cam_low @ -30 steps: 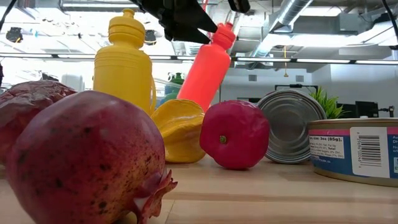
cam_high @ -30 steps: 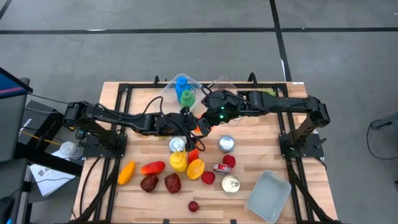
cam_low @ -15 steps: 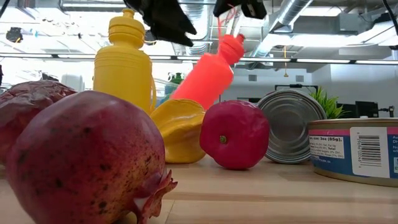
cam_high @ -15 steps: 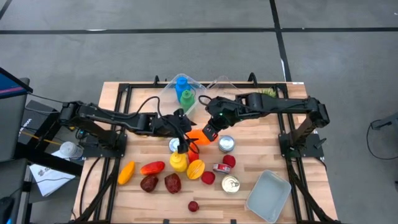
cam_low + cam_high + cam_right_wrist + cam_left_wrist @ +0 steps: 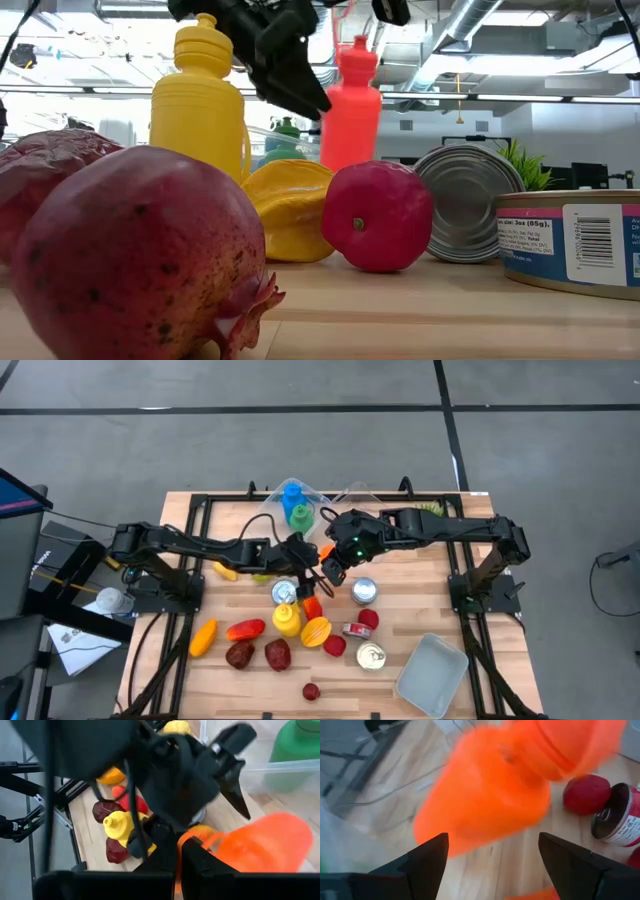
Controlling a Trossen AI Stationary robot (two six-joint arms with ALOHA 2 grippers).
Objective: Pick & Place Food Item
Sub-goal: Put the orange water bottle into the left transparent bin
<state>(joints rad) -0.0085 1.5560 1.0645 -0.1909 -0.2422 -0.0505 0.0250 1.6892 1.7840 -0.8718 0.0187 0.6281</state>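
An orange squeeze bottle [image 5: 352,110] stands upright in the middle of the table [image 5: 312,603], its base hidden behind a yellow starfruit [image 5: 290,205] and a red fruit [image 5: 378,215]. My right gripper [image 5: 334,568] hangs right above its cap and is shut on a thin orange loop. My left gripper [image 5: 292,62] is open and slants down beside the bottle's neck. In the left wrist view [image 5: 493,840] the blurred bottle [image 5: 485,795] fills the space beyond its two spread fingers. Whether they touch it does not show. My right gripper [image 5: 178,851] pinches the thin orange loop [image 5: 346,20] that rises from the bottle's cap, coming from above with its fingers pointing down. The bottle hangs or stands upright below the fingers. Fruit hides its base, so I cannot tell whether it rests on the table.
A yellow bottle [image 5: 287,618] stands just near of the orange one. Cans [image 5: 364,592], pomegranates [image 5: 240,654] and other fruit crowd the table's near middle. A grey tray [image 5: 432,675] lies at the near right. A clear bin [image 5: 295,505] with blue and green bottles sits at the far edge.
The orange bottle leaned with its cap toward the table's right, tipped further half a second ago, and now stands upright. My left gripper has stayed open and come down beside the bottle. My right gripper has stayed above the cap.
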